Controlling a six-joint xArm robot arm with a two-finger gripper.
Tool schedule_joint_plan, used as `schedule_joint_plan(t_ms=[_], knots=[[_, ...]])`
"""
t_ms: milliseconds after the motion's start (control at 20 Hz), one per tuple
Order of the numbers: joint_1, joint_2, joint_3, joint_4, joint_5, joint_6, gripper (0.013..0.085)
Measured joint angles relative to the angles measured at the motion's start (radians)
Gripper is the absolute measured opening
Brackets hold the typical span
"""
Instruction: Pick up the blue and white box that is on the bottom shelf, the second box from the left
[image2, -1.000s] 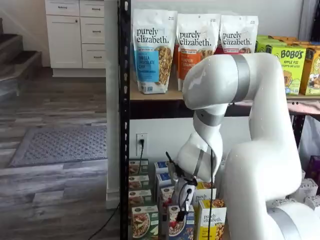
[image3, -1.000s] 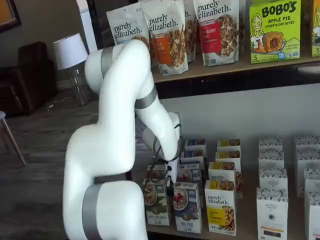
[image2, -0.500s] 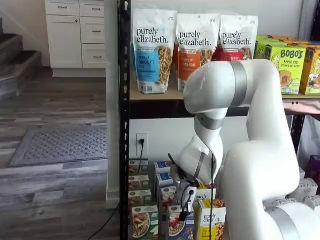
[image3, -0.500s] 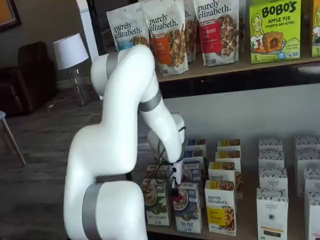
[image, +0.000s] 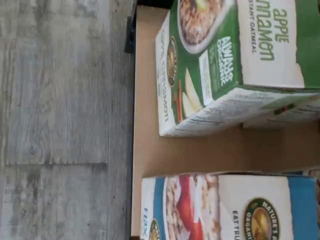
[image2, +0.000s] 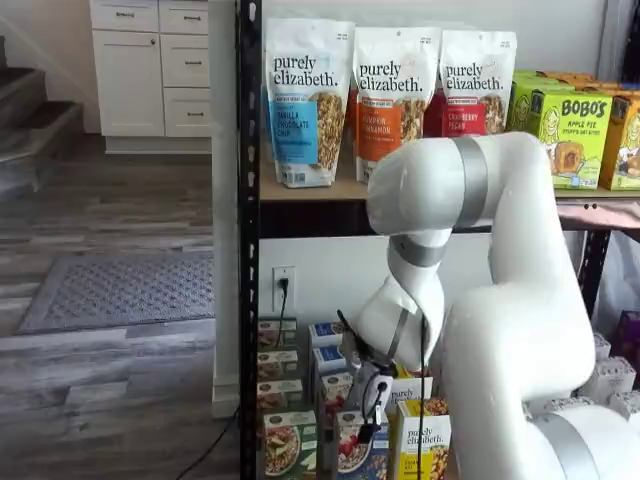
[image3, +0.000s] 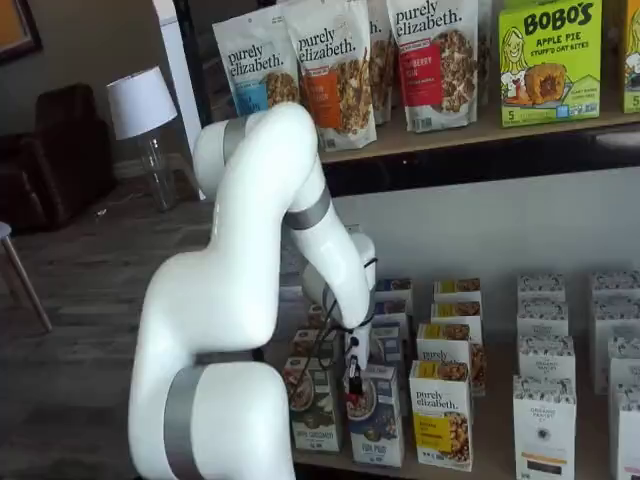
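The blue and white box stands at the front of the bottom shelf (image3: 492, 440) in both shelf views (image2: 352, 452) (image3: 378, 418), with a cereal bowl and red berries on its face. It also shows in the wrist view (image: 225, 207), lying sideways in the picture. My gripper (image3: 353, 384) hangs at the box's upper front left corner; in a shelf view (image2: 367, 418) its black fingers overlap the box's top. No gap between the fingers shows, and I cannot tell whether they touch the box.
A green and white oatmeal box (image3: 312, 405) (image: 225, 65) stands just left of the blue box, and a yellow purely elizabeth box (image3: 441, 412) just right. More boxes stand in rows behind. A black shelf post (image2: 247, 300) is at the left. Granola bags (image2: 308, 100) fill the upper shelf.
The arm has come lower and closer to the shelf. The gripper has moved down and slightly right, onto the blue box's top front corner. The boxes have not moved.
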Motion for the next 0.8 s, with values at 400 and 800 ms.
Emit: schedule_joint_plan(t_ms=[400,800], knots=[[-0.009,0.063,-0.080,-0.064,0.009,0.054,0.0850],[-0.021,0.112,-0.138,-0.201,0.036,0.171,0.0850]])
